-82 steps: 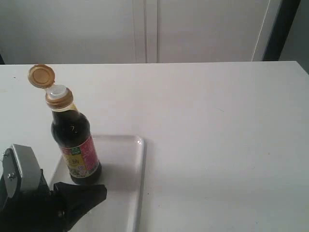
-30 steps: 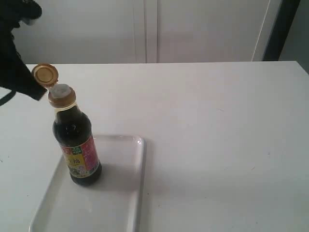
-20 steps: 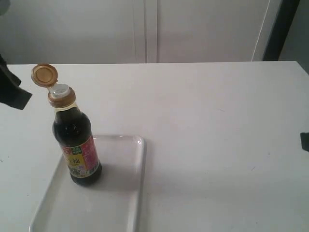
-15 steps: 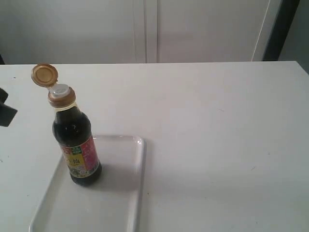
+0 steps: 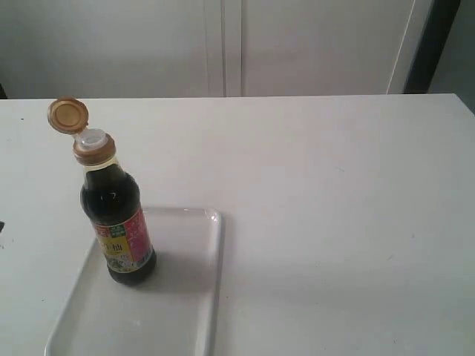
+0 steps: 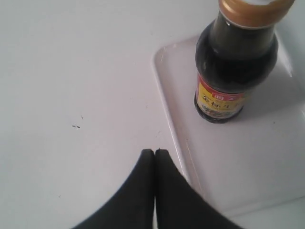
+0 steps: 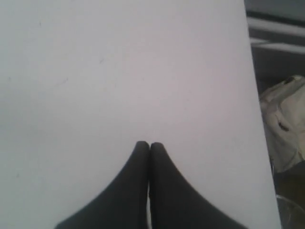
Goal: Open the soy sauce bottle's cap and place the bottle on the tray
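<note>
On a matte white table (image 5: 334,208) before pale panelled walls, the glossy tray (image 5: 185,297) carries the glass soy sauce bottle (image 5: 116,222), cap (image 5: 68,115) flipped open; both grippers' jaws clenched, empty.

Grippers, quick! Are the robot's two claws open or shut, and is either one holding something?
Left gripper: shut, holding nothing; the bottle stands apart on the tray.
Right gripper: shut, holding nothing, over bare table.

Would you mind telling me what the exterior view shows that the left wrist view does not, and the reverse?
Only the exterior view shows the cap flipped open above the white spout, plus the wall behind the table. Only the left wrist view shows the left tool, shut and empty, hovering beside the tray's edge. Both show the soy sauce bottle standing upright on the tray on the white table.
</note>
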Controlling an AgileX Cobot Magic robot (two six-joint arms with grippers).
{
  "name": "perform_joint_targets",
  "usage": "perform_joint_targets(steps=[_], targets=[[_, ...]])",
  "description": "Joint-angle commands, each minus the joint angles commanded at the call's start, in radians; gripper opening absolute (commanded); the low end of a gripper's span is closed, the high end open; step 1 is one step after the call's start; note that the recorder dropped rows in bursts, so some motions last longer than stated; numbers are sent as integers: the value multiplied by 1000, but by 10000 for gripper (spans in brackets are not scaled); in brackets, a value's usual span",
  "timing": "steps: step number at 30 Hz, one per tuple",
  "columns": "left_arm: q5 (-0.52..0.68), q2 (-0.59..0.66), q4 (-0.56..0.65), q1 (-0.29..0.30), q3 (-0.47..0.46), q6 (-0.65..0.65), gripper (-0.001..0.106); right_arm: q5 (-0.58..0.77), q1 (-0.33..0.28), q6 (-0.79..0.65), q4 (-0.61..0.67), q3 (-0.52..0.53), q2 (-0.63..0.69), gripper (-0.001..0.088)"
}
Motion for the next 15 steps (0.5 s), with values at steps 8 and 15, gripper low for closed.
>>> perform_joint_targets(steps=[8, 15], targets=[[-206, -135, 0, 0, 166, -18, 0, -267, 0, 7, 61, 151, -222, 0], [-334, -268, -5, 0, 279, -71, 0, -292, 0, 23, 72, 153, -299, 0]])
